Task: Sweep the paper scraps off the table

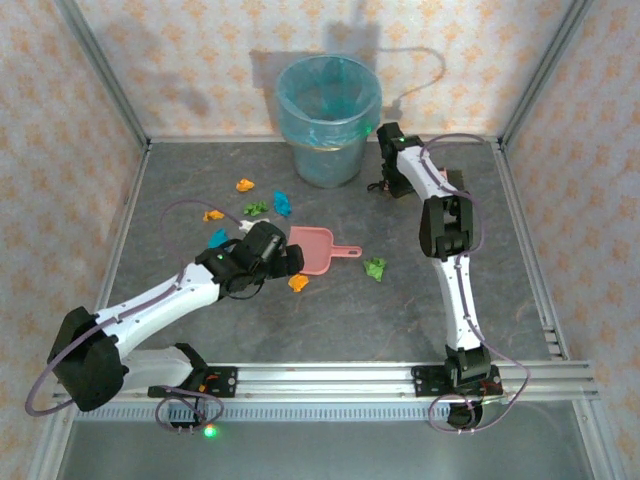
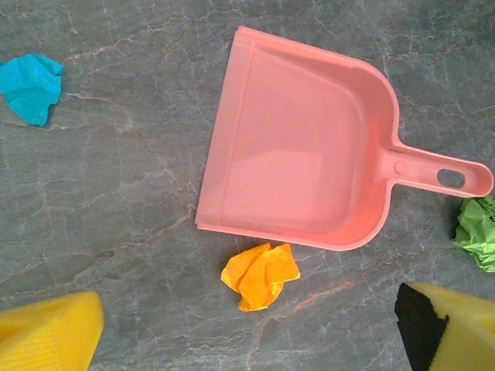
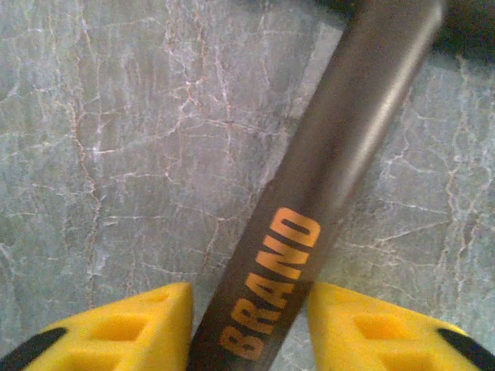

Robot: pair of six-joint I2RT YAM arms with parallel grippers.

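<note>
On the table (image 1: 400, 310), paper scraps (image 1: 298, 283) lie scattered around the pink dustpan (image 2: 302, 147).
Risk: right gripper (image 3: 249, 290) pinches a dark handle (image 3: 325, 170) askew, may twist when sweeping; left gripper (image 2: 251, 297) gapes, dustpan unheld, could skid.

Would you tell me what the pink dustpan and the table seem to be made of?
The pink dustpan looks like moulded plastic: uniform colour, soft sheen, rounded rim. The table looks like stone or stone-print laminate: grey, pale veining, matte.
</note>
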